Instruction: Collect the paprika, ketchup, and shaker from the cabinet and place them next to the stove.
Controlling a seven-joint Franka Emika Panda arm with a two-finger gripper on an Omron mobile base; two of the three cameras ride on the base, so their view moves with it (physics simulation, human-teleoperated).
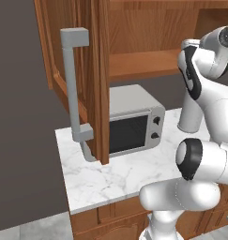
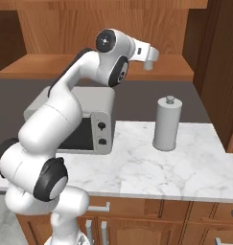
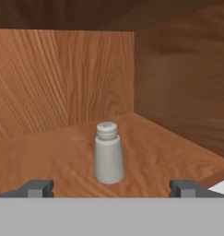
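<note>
We see the cabinet [image 1: 94, 70] with its door swung open above the marble counter [image 2: 194, 167], and our arm reaches up to its shelf [image 3: 168, 147]. There the shaker [image 3: 108, 154] stands upright near the front edge, ahead of the gripper [image 3: 111, 188] and centred between its two fingertips [image 3: 37, 188], touching neither; the jaws are spread wide and hold nothing

Light was even and soft across all views, rendered without glare or blur. The white marble surface [image 2: 194, 162] looked bright. The tall grey knob-topped cylinder [image 2: 167, 124] cast only a faint shadow. Inside the warm brown wooden cabinet [image 3: 62, 78], the top darkened, and the small pale shaker [image 3: 108, 153] stood sharp.
</note>
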